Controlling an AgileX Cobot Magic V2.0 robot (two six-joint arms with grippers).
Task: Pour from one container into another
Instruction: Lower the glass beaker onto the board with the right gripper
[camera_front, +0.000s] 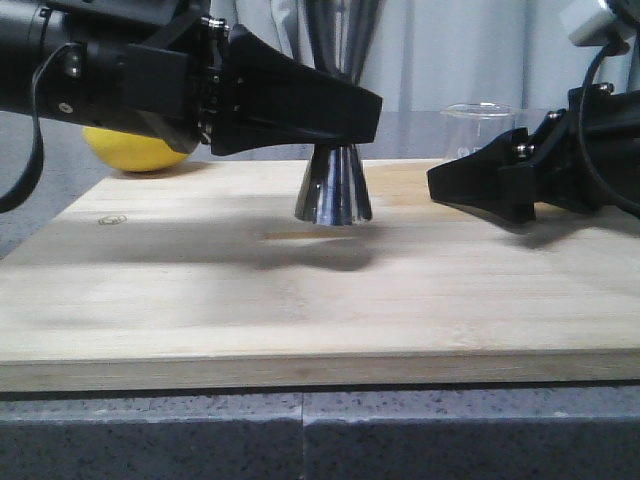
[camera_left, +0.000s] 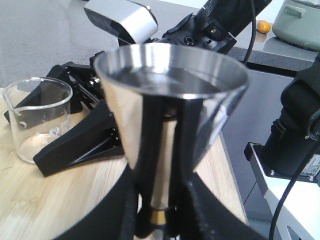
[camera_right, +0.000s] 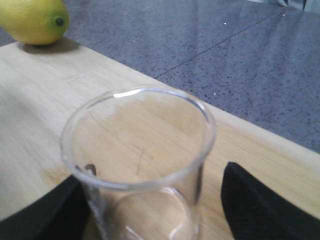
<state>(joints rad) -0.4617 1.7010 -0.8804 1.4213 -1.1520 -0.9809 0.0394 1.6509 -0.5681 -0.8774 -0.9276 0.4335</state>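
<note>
- My left gripper (camera_left: 160, 220): clamped on the jigger (camera_front: 334, 190) at its waist, upright, mid-board (camera_front: 200, 300).
- My right gripper (camera_right: 150, 200): fingers spread either side of the beaker (camera_right: 137, 165), not closed.
- Beaker: upright near the board's right far edge, nearest my right arm; jigger toward the board's middle.
- Lemon (camera_front: 135, 150): far-left corner.

The front half of the wooden board (camera_front: 300, 310) lies bare, so an end effector could cross it from either side. Farther back, the steel jigger (camera_front: 334, 190) stands upright at the middle of the board, with the left end effector (camera_front: 372, 112) clamped round its waist and its arm blocking the left rear. On the right, the glass beaker (camera_front: 478, 128) stands between the spread fingers of the right end effector (camera_front: 440, 183), closing that corner. A gap of bare board separates jigger and beaker. A lemon (camera_front: 140, 150) sits on the board's far-left corner.
</note>
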